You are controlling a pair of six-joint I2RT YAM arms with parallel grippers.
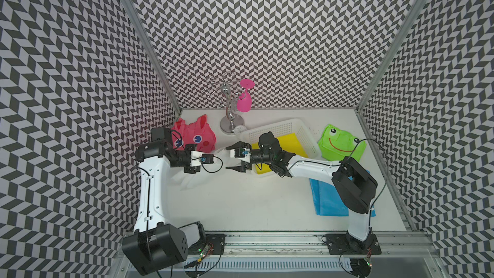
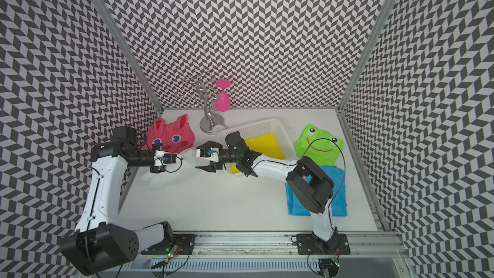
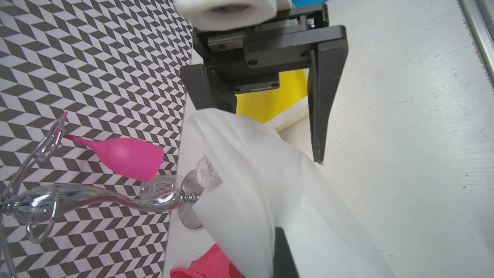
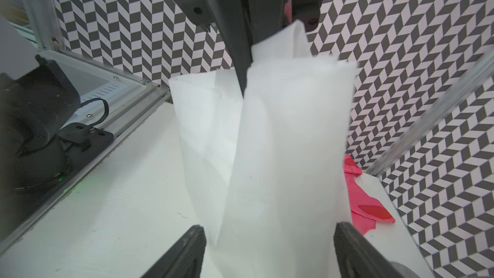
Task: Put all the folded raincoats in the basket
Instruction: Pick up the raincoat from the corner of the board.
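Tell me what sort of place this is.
Likely a robot manipulation test cell: two white-and-black robot arms mounted on an aluminium rail, black-and-white chevron-patterned walls around a white table, staged props like the white lattice plastic basket.

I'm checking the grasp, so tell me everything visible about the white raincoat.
The white raincoat is thin, translucent, plastic-looking film, folded into long creased panels. It is lifted, pinched near one edge in the shut jaws of the left gripper, between the pink raincoat and the basket, not in it. The right gripper has open jaws either side of it, not closed. Its trailing end seems to rest on the table.
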